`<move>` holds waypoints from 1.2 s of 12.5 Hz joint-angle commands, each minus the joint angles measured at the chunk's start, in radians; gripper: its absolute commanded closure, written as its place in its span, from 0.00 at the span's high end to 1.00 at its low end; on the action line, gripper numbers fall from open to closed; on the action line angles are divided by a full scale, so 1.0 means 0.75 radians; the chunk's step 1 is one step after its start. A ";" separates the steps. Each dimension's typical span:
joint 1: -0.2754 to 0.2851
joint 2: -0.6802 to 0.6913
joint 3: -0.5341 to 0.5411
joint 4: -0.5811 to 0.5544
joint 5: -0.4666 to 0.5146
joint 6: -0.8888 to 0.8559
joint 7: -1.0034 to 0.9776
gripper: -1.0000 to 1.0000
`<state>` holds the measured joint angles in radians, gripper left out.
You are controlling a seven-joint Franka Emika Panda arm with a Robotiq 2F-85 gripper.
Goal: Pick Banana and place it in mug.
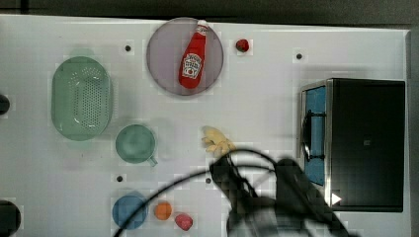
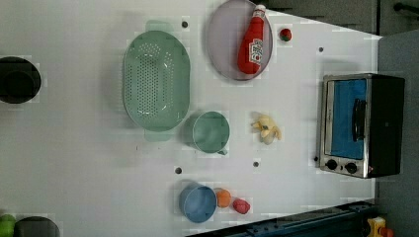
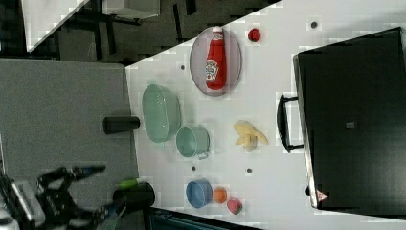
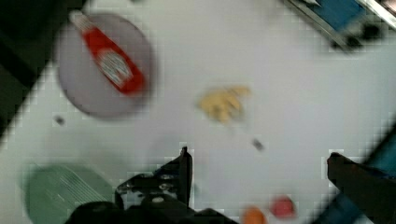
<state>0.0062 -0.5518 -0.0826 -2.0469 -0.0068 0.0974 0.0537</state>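
A white table (image 1: 276, 98) filled most of the scene, its surface smooth, evenly lit and dotted with a few small dark holes. In the top view, a dark strip of floor ran along the top edge beyond the table. In the right view, a grey panel (image 3: 62, 120) stood at the right view's left beside the table, with dark floor (image 3: 143, 28) and metal frame legs above it and a corner of a second white surface (image 3: 48, 14) at the upper left. In the left view, a grey surface (image 2: 395, 54) bordered the table at the left view's right.
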 commanded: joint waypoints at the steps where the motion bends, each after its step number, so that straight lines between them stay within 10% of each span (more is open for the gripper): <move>1: 0.029 0.238 0.009 -0.249 0.000 0.179 -0.272 1.00; 15: 0.028 1.058 0.009 -0.492 0.000 1.124 -1.124 1.00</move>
<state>0.0366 0.2074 -0.0609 -2.4199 0.0096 0.9360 -0.6851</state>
